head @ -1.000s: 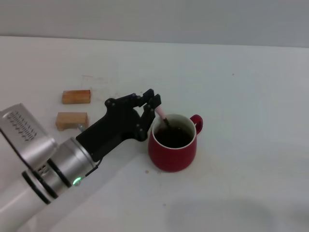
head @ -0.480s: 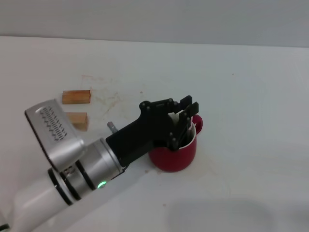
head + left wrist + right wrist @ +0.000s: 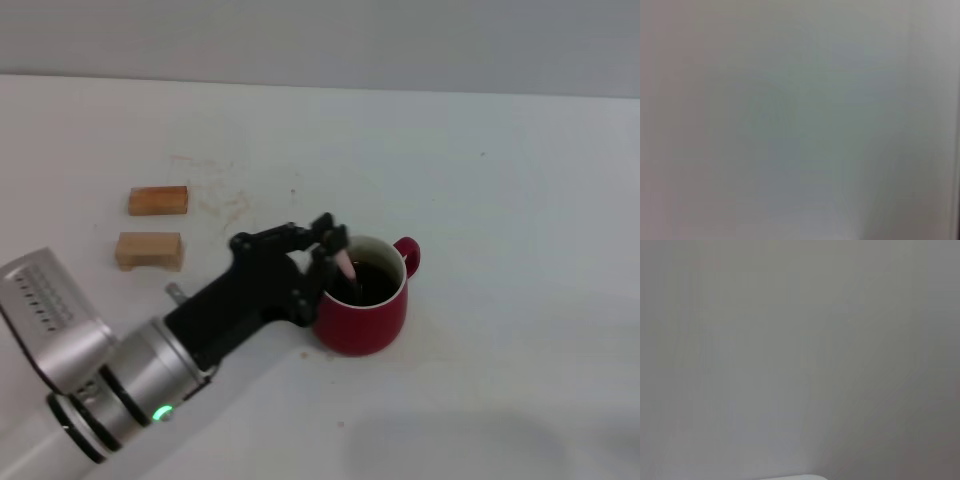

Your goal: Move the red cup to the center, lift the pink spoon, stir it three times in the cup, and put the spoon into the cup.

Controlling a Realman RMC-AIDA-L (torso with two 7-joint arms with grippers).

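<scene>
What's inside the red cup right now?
The red cup holds dark liquid, and the pink spoon slants into it near its left rim, held by the left gripper. The spoon's bowl is submerged and cannot be seen.

Red cup [image 3: 362, 318], pink spoon [image 3: 344, 265], black left hand [image 3: 330, 243], tan blocks [image 3: 149, 249].
</scene>
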